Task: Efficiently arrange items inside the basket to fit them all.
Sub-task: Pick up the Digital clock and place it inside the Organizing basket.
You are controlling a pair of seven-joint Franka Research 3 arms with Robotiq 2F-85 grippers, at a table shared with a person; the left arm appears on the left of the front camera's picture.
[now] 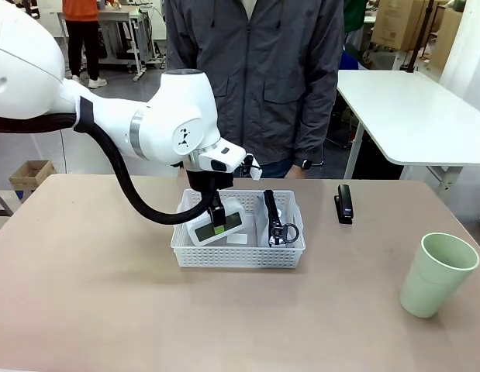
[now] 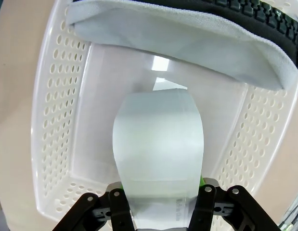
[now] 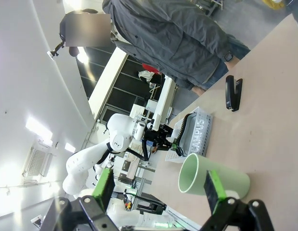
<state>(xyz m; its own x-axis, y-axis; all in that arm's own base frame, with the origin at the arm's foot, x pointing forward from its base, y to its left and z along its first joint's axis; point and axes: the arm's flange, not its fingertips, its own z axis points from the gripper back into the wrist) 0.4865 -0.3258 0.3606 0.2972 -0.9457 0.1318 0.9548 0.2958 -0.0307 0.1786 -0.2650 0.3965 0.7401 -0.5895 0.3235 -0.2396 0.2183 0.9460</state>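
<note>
A shallow white perforated plastic basket point(image 1: 240, 256) is set mid-table, with a pale green plastic cup point(image 1: 439, 275) at its 4 o'clock. Inside at 9 o'clock, a small white rectangular box point(image 2: 158, 144) is flanked by the left gripper point(image 2: 161, 191); whether it is pinched cannot be told. The box is judged light, stiff and slick, best taken by its long edges. The right gripper point(image 3: 158, 185) is spread wide, empty.
</note>
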